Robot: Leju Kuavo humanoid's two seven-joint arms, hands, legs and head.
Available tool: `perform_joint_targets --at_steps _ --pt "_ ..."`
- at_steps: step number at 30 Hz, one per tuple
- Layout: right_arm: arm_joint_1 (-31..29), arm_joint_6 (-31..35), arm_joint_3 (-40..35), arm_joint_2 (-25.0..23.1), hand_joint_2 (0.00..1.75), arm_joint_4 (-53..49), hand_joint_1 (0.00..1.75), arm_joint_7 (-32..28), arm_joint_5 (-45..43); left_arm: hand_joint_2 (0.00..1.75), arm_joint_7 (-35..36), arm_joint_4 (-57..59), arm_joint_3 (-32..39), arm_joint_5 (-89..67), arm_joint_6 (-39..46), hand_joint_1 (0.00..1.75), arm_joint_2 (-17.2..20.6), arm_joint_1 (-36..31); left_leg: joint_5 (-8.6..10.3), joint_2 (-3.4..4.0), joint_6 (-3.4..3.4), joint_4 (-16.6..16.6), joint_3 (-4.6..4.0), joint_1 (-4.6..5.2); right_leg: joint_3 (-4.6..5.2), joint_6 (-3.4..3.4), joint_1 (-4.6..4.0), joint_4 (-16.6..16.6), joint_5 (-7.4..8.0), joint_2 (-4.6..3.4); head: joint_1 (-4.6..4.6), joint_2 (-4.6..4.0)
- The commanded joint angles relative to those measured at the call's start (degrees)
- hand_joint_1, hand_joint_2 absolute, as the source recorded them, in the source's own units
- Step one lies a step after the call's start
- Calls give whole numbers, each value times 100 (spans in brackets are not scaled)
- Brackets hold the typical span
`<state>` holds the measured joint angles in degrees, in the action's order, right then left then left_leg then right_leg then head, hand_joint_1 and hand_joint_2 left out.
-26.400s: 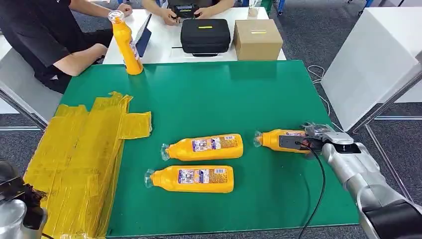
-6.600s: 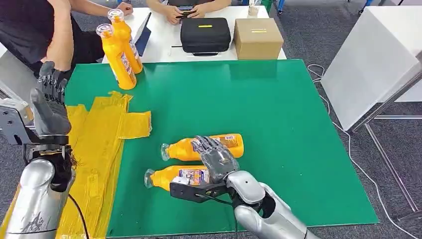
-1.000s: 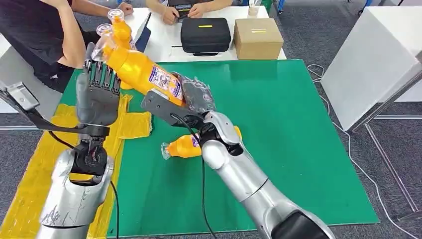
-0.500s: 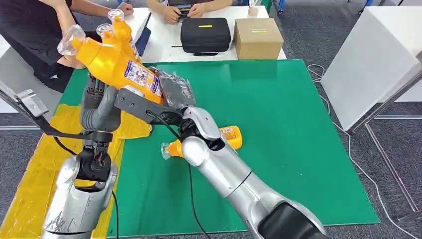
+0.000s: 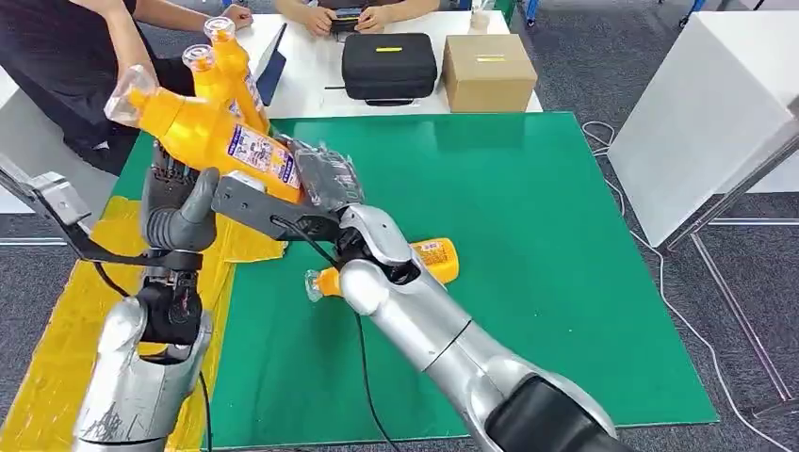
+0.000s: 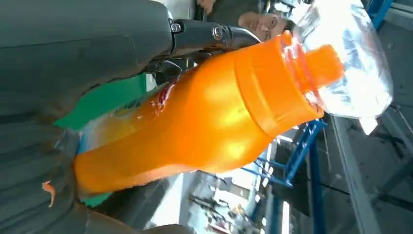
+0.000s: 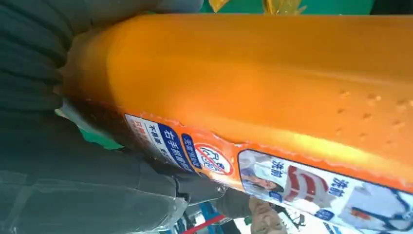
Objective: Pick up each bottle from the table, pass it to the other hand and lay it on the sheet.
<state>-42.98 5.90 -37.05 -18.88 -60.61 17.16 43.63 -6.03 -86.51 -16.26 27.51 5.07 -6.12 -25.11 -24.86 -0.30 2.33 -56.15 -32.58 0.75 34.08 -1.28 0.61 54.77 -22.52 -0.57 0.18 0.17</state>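
Observation:
My right hand [image 5: 325,179] grips the base end of an orange bottle [image 5: 221,139] and holds it tilted in the air, clear cap [image 5: 127,92] pointing up and left. My left hand [image 5: 179,202] is raised under the bottle's neck end, thumb in front and fingers behind. In the left wrist view the bottle [image 6: 204,112] lies against that hand; I cannot tell whether it grips. The right wrist view shows the labelled bottle [image 7: 272,97] close up. Another orange bottle [image 5: 432,258] lies on the green mat [image 5: 528,235], partly behind my right arm. The yellow sheet [image 5: 57,348] lies at the left.
Two orange bottles [image 5: 229,66] stand upright at the mat's far left corner. Behind the mat, a white table carries a black case [image 5: 388,64] and a cardboard box [image 5: 488,73]; people sit there and at the left. A white table [image 5: 716,113] stands to the right.
My right hand carried the bottle further left over my left hand, and it has sunk slightly between that hand's thumb and fingers. The left hand stays raised.

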Motion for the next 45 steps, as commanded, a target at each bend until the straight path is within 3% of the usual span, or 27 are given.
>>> perform_joint_targets --at_steps 1,4,11,25,27,28,29,33,34,35,36,37,38,39,45 --pt "-318 -181 -1783 -112 175 960 175 86 86 175 173 67 -5 -204 -98 0 271 104 -15 29 -22 5 34 -7 -25 9 -6 -3 -7 -23 2 0" --pt "-337 -241 -2180 -112 175 814 175 237 2 175 198 82 17 -191 -181 0 339 134 -20 27 -26 2 40 -11 -30 11 -11 -2 -12 -19 0 0" --pt "-412 -287 -2299 -112 175 636 175 316 13 175 291 87 6 -167 -297 0 318 55 -14 2 -19 -8 19 -15 -20 7 -15 2 -14 6 0 0" --pt "-100 -553 -1886 -112 175 372 175 377 683 175 495 265 -57 -19 -524 0 190 -208 -9 -26 -24 -7 18 -14 -25 10 -18 0 -18 35 -2 0" --pt "-45 -582 -1884 -112 175 451 175 358 680 175 429 248 -24 39 -499 19 157 -188 -11 -25 -25 -6 23 -16 -29 10 -20 -3 -19 34 -2 0" --pt "-18 -597 -1872 -112 175 511 175 349 678 175 387 222 -5 72 -477 115 147 -167 -5 -22 -19 -1 18 -11 -21 8 -15 -6 -13 29 0 0" --pt "5 -615 -1857 -109 175 563 175 327 671 175 331 185 22 116 -444 136 132 -137 -1 -15 -14 2 11 -9 -11 6 -13 -8 -7 22 -2 0" --pt "14 -611 -1859 -101 175 577 175 309 669 175 329 178 20 118 -443 136 137 -132 -1 -12 -13 2 10 -9 -10 5 -13 -9 -6 19 -2 0" --pt "16 -617 -1843 -106 175 600 175 295 661 175 304 154 47 161 -423 129 126 -105 -8 -20 -21 -1 24 -13 -27 8 -17 -8 -15 29 -2 2" --pt "22 -623 -1829 -105 175 618 175 288 655 175 273 134 70 203 -409 86 121 -86 -5 -20 -19 0 19 -12 -22 7 -16 -8 -13 29 -2 0" --pt "34 -635 -1809 -110 175 659 175 286 657 175 235 99 83 246 -389 91 122 -62 -4 -18 -17 1 17 -11 -19 7 -16 -9 -11 26 -2 0" --pt "53 -644 -1790 -112 175 684 175 274 644 175 211 73 90 296 -371 138 123 -47 0 -10 -12 3 9 -8 -8 5 -12 -10 -5 16 -2 0" --pt "66 -644 -1787 -109 175 700 175 270 641 175 200 52 97 314 -365 166 127 -36 -12 -19 -24 -2 31 -16 -36 9 -20 -9 -18 30 -2 0" --pt "83 -646 -1778 -109 175 717 175 267 641 175 178 27 118 344 -343 175 124 -21 -2 -12 -14 3 13 -7 -13 6 -11 -8 -8 20 -2 0" --pt "162 -669 -1710 -94 175 751 175 267 649 175 145 -15 100 441 -275 175 154 -17 -2 -17 -16 1 13 -11 -16 7 -15 -9 -8 25 0 0"
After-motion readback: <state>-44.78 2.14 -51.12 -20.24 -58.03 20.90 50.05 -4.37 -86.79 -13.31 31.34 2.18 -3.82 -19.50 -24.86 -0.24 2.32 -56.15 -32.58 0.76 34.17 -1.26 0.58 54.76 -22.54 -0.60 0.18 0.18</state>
